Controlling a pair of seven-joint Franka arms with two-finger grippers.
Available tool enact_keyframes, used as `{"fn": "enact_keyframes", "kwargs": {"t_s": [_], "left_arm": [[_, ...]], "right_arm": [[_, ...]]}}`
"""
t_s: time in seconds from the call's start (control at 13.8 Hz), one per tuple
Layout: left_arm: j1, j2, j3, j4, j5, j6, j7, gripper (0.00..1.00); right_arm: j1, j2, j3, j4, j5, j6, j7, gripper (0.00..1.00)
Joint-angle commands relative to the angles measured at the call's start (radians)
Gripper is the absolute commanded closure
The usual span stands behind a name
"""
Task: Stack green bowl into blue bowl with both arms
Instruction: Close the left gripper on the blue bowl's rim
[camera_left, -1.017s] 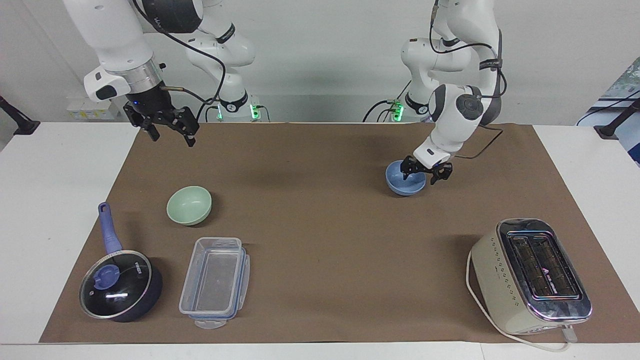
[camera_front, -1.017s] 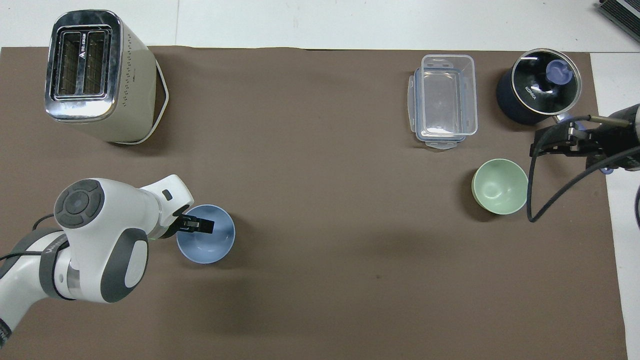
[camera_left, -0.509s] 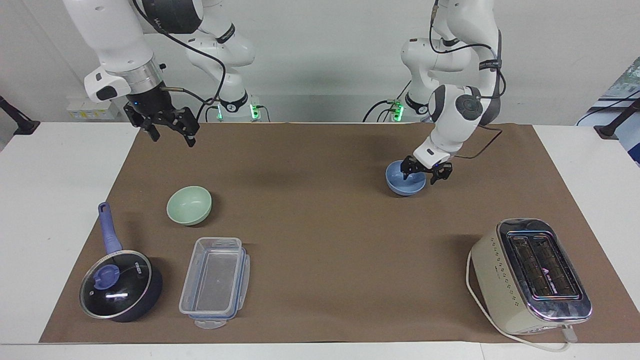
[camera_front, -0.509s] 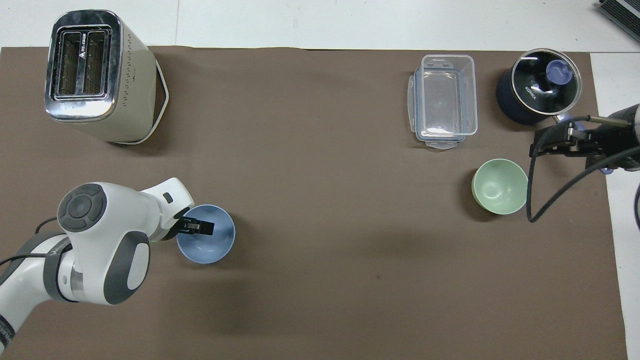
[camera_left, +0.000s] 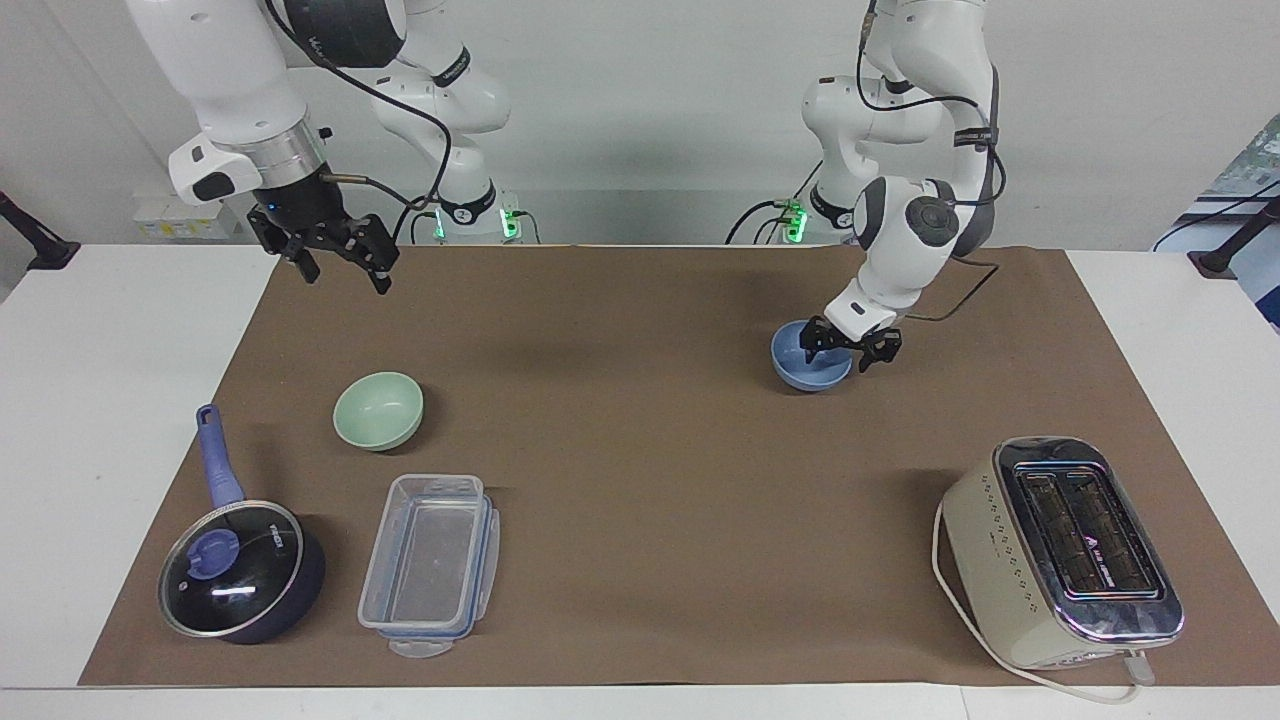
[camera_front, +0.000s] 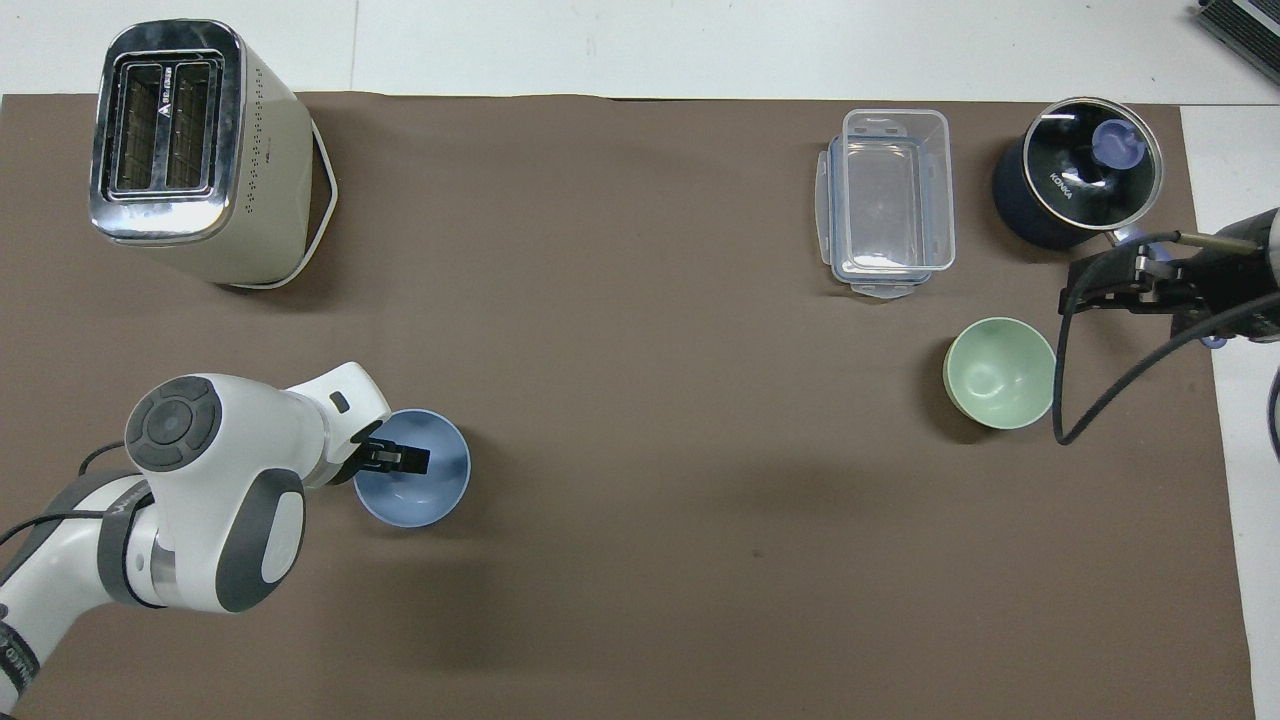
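Note:
The blue bowl (camera_left: 806, 366) (camera_front: 418, 488) rests on the brown mat toward the left arm's end. My left gripper (camera_left: 850, 346) (camera_front: 396, 459) is down at its rim, open, with one finger inside the bowl and the other outside. At the right arm's end of the mat stands the green bowl (camera_left: 378, 410) (camera_front: 1000, 372), upright and empty. My right gripper (camera_left: 338, 262) (camera_front: 1110, 283) hangs open in the air above that end of the mat, well clear of the green bowl and holding nothing.
A cream toaster (camera_left: 1060, 550) (camera_front: 190, 150) stands at the left arm's end, farther from the robots than the blue bowl. A clear plastic container (camera_left: 430, 560) (camera_front: 888, 200) and a dark blue lidded saucepan (camera_left: 240, 575) (camera_front: 1078, 180) lie farther out than the green bowl.
The left arm's elbow has shifted a little while its gripper stays at the blue bowl's rim. The right gripper has not moved. Neither bowl has moved.

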Motion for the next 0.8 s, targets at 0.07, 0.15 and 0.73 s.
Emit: {"fn": "enact_keyframes", "kwargs": {"t_s": [0.07, 0.15, 0.73], "left_arm": [[-0.019, -0.015, 0.016, -0.026, -0.013, 0.027, -0.001, 0.69], [-0.019, -0.015, 0.016, -0.025, -0.013, 0.023, -0.001, 0.92], [0.001, -0.021, 0.023, 0.032, -0.012, -0.034, 0.009, 1.00]], "right_arm": [[-0.007, -0.009, -0.001, -0.015, 0.012, 0.015, -0.028, 0.00], [-0.007, -0.009, -0.001, -0.015, 0.012, 0.015, -0.028, 0.00], [-0.008, -0.009, -0.001, -0.015, 0.012, 0.017, -0.028, 0.00]]}}
